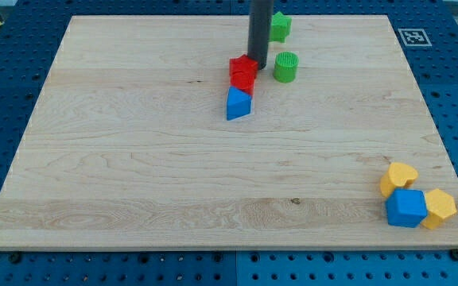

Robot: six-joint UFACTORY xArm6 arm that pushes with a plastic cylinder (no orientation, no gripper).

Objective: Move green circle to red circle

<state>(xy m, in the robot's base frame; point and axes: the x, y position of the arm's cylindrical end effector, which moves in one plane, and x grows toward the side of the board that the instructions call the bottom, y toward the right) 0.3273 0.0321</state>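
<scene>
The green circle [285, 67] stands on the wooden board [133, 159] near the view's top, right of centre. Two red blocks touch each other just to its left: the upper one [243, 67] looks star-shaped, the lower one [243, 83] looks round. My tip [259, 71] rests between the upper red block and the green circle, touching or nearly touching the red block's right edge. A small gap separates my tip from the green circle. A blue triangle [238, 104] sits against the lower red block's bottom side.
A second green block [280, 26], irregular in shape, lies at the view's top, partly behind the rod. A yellow heart [398, 177], a blue cube [406, 208] and a yellow hexagon [440, 208] cluster at the bottom right corner.
</scene>
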